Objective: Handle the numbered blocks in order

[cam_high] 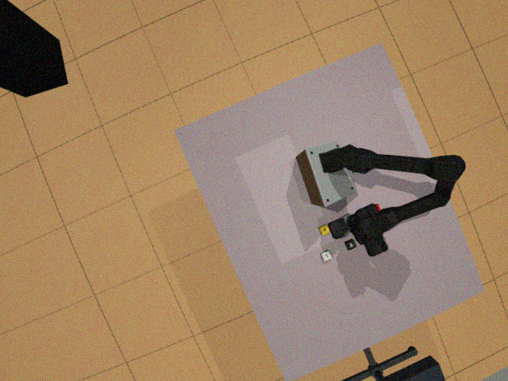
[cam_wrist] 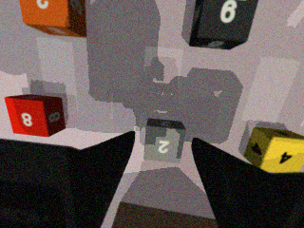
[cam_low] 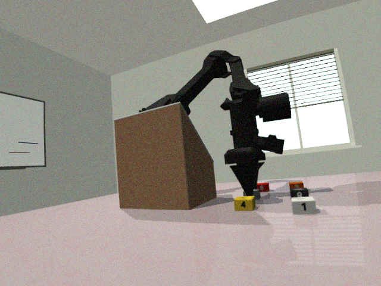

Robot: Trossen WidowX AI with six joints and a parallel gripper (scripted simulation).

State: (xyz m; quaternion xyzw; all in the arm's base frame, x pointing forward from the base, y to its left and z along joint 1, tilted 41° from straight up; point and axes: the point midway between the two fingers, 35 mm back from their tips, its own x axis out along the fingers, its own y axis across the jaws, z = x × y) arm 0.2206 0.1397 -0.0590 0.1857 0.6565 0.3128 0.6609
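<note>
The gripper point(cam_wrist: 162, 144) stands open around the grey block with the digit 2 point(cam_wrist: 163, 140); a small gap shows on each side of it, so nothing is held. The block rests on the table point(cam_low: 153, 246), just behind the yellow block 4 point(cam_low: 244, 203) in the exterior view. I judge that the step for the digit 2 is at its end: the block is set down and released. The next digit should be 3, which I believe is the orange block point(cam_wrist: 49, 16) at the far left in the wrist view, though its digit is cut by the frame edge. For this the gripper must rise straight up, pass without touching the red block 8 point(cam_wrist: 34, 115) or the black block point(cam_wrist: 223, 21), and only squeeze, with no lifting. The white block 1 point(cam_low: 303, 205) lies near, to the right. The table is pale pink and a little shiny. The room has grey walls, a window with blinds point(cam_low: 296, 80), and a whiteboard point(cam_low: 21, 130).
</note>
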